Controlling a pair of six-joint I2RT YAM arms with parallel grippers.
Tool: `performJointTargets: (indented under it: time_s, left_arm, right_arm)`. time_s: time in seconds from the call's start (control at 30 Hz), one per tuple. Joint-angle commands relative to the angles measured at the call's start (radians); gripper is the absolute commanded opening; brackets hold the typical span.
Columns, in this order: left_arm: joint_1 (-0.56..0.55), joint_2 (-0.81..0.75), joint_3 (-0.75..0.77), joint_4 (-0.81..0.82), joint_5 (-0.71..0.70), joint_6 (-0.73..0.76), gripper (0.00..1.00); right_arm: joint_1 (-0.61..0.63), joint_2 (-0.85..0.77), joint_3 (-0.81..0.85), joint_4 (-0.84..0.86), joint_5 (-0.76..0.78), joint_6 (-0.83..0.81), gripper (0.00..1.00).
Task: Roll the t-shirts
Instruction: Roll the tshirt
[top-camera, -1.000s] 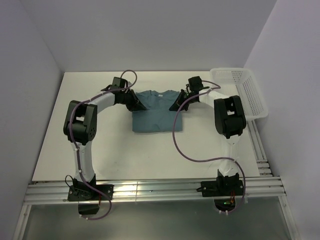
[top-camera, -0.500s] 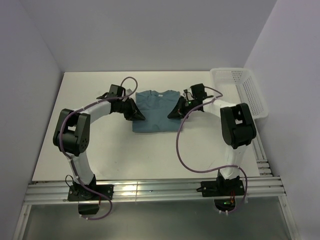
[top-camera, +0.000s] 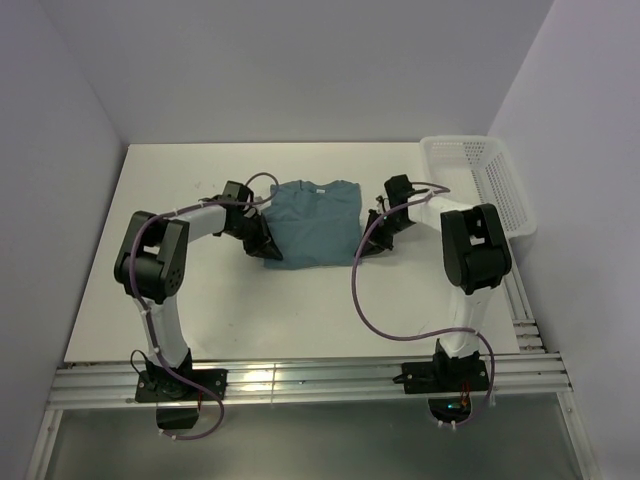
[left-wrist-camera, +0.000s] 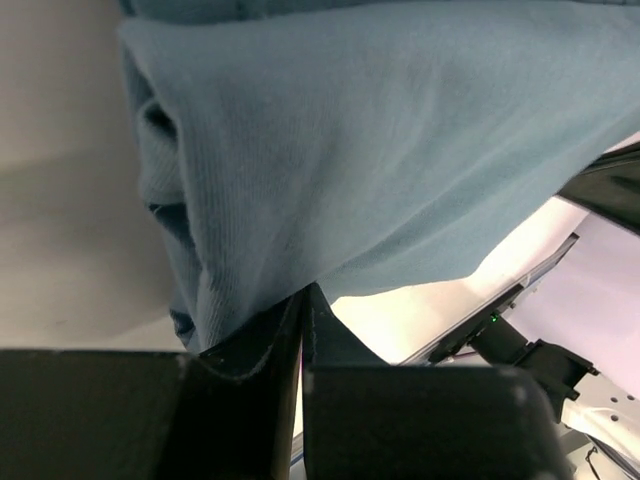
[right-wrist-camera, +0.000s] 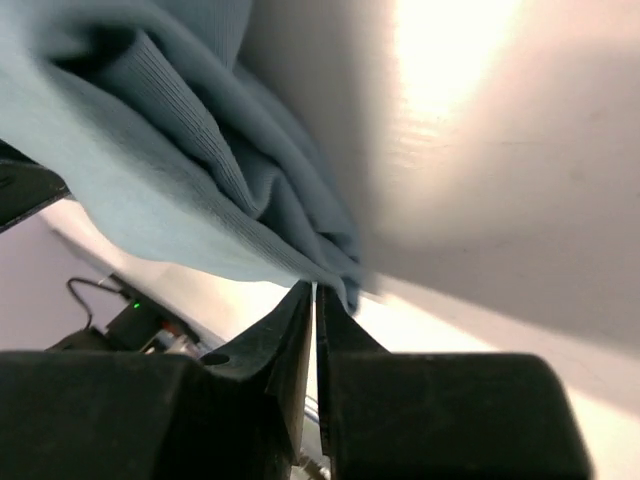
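Note:
The teal-blue t-shirt (top-camera: 312, 220) lies folded into a rectangle in the middle of the table, collar toward the far side. My left gripper (top-camera: 267, 249) is at its near left corner and my right gripper (top-camera: 366, 245) at its near right corner. In the left wrist view the jaws (left-wrist-camera: 303, 292) are pressed together with the cloth's (left-wrist-camera: 380, 160) edge caught at their tips. The right wrist view shows the same: tips (right-wrist-camera: 315, 288) are shut on bunched folds of the shirt (right-wrist-camera: 200, 150).
A white mesh basket (top-camera: 495, 180) stands at the table's far right edge. Purple cables loop from both arms over the table near the shirt. Aluminium rails (top-camera: 300, 380) run along the near edge by the arm bases.
Both grippers have slid from the shirt's upper sides down toward me to its near corners. The near hem now looks slightly drawn in.

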Motion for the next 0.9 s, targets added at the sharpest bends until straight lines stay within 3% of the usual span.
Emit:
performJointTargets:
  time_s: [0.0,0.03,0.17,0.2,0.37,0.4,0.47,0.7,0.87]
  left_arm:
    - [0.033,-0.026,0.020,-0.084,-0.102,0.065,0.11]
    - [0.037,-0.043,0.034,-0.097,-0.108,0.078,0.12]
    - [0.035,-0.112,0.101,-0.176,-0.102,0.091,0.26]
    - [0.035,-0.127,0.109,-0.189,-0.102,0.092,0.37]
    - [0.035,-0.216,0.101,-0.242,-0.105,0.126,0.61]
    - [0.035,-0.238,0.098,-0.252,-0.120,0.134,0.72]
    - [0.035,-0.267,0.071,-0.249,-0.127,0.158,0.79]
    - [0.037,-0.409,-0.107,-0.140,-0.177,0.235,0.82]
    - [0.032,-0.470,-0.227,-0.082,-0.319,0.304,0.80]
  right_arm:
    - [-0.015,-0.030,0.086,-0.090,0.113,-0.068,0.13]
    - [-0.017,-0.042,0.084,-0.092,0.112,-0.076,0.15]
    - [-0.018,-0.125,0.054,-0.086,0.106,-0.088,0.49]
    - [-0.017,-0.158,0.045,-0.078,0.101,-0.092,0.52]
    - [0.012,-0.270,-0.044,-0.004,0.090,-0.159,0.60]
    - [0.026,-0.283,-0.054,0.003,0.098,-0.183,0.60]
    - [0.078,-0.313,-0.058,0.014,0.125,-0.206,0.61]
    - [0.259,-0.294,-0.049,-0.010,0.390,-0.280,0.61]
    - [0.318,-0.232,-0.032,-0.030,0.538,-0.277,0.60]
